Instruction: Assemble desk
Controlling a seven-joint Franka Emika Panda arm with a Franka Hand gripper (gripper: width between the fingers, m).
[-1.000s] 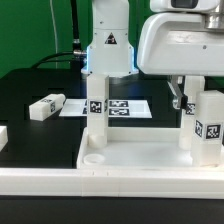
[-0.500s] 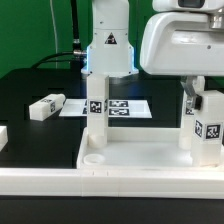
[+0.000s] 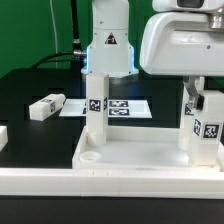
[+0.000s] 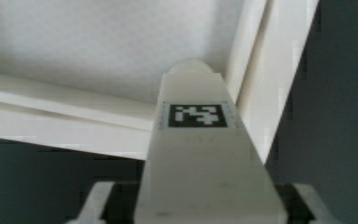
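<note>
The white desk top [image 3: 140, 160] lies on the table with its rim up. One white tagged leg [image 3: 96, 112] stands in its far corner on the exterior view's left. A second leg [image 3: 204, 128] stands in the far corner on the exterior view's right. My gripper [image 3: 203, 100] comes down over a third leg, in the near right corner, and one finger [image 3: 189, 96] lies against its side. In the wrist view the tagged leg [image 4: 201, 130] fills the space between my fingers [image 4: 105, 200], with the gripper [image 4: 197, 208] shut on it. The desk top's rim [image 4: 87, 100] shows beyond it.
A loose leg [image 3: 45, 106] lies on the black table at the exterior view's left, and another white part [image 3: 3, 135] sits at the left edge. The marker board [image 3: 128, 107] lies behind the desk top. The robot base [image 3: 108, 45] stands at the back.
The finger that stood apart from the near right leg a second ago now lies against it. The leg's tags have shifted slightly to the exterior view's left.
</note>
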